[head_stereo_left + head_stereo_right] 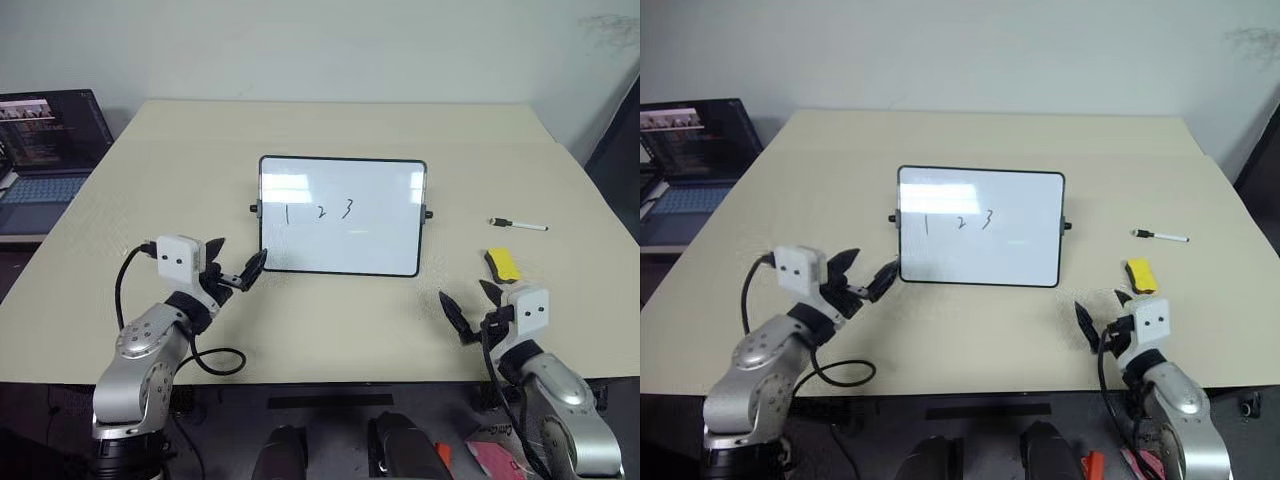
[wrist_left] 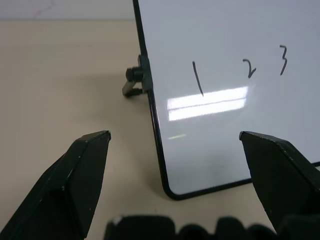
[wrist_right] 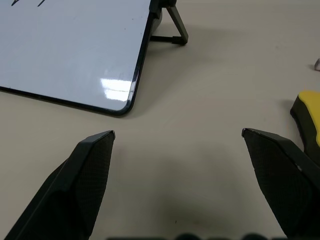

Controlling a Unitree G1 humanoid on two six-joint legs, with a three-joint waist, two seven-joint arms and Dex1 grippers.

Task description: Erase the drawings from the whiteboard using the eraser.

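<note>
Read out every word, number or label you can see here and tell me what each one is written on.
"1 2 3": the drawings, handwritten in black marker on the whiteboard.
Laptop screen: lines of text, too small to read.
Marker pen and eraser: no readable print.

Laptop (image 1: 45,150) off table's (image 1: 330,330) left edge; pen (image 1: 518,224) on it.

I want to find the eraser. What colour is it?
Bright yellow with a dark underside; the eraser shows best in the left eye view.
</note>
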